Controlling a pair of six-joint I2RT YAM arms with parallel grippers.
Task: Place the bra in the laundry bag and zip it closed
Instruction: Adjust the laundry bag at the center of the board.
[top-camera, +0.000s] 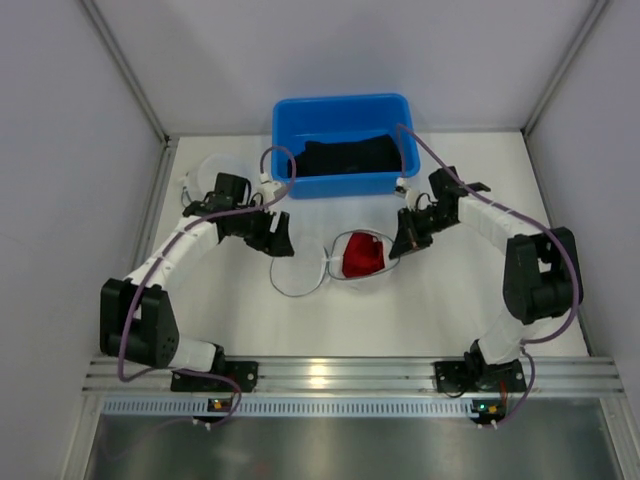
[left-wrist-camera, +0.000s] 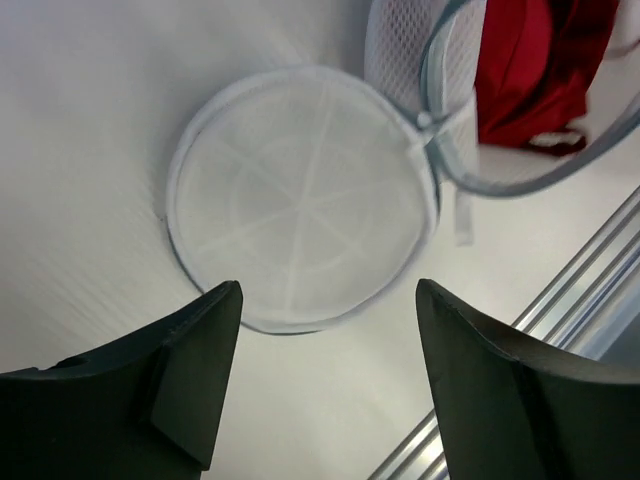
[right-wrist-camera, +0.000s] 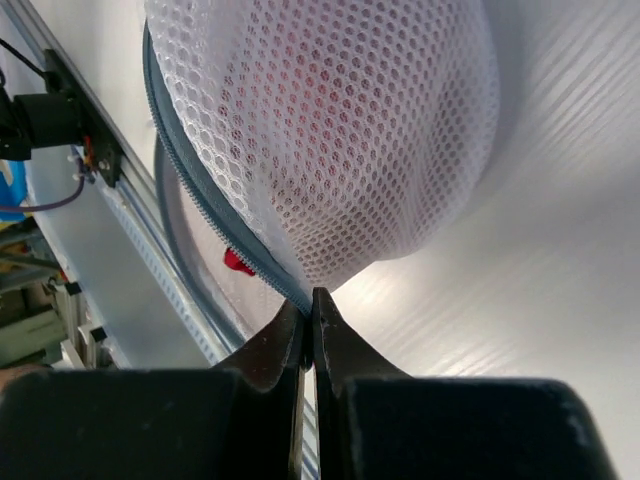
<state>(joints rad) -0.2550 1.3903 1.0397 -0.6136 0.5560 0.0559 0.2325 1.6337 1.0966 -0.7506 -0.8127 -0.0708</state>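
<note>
The white mesh laundry bag (top-camera: 358, 282) lies open at the table's middle with the red bra (top-camera: 363, 255) inside it. Its round mesh lid (top-camera: 297, 275) lies flat to the left, joined at the grey zipper rim. My left gripper (top-camera: 277, 240) is open and empty, hovering above the lid's far edge; its wrist view shows the bra (left-wrist-camera: 535, 70) at top right. My right gripper (top-camera: 405, 243) is shut on the bag's zipper rim (right-wrist-camera: 250, 250) at the bag's right side, the mesh dome (right-wrist-camera: 340, 130) bulging just beyond its fingertips (right-wrist-camera: 312, 295).
A blue bin (top-camera: 345, 104) with dark clothes (top-camera: 350, 155) stands at the back centre. A white round item (top-camera: 208, 172) lies behind the left arm. Walls close in on both sides, and an aluminium rail (top-camera: 350, 375) runs along the near edge.
</note>
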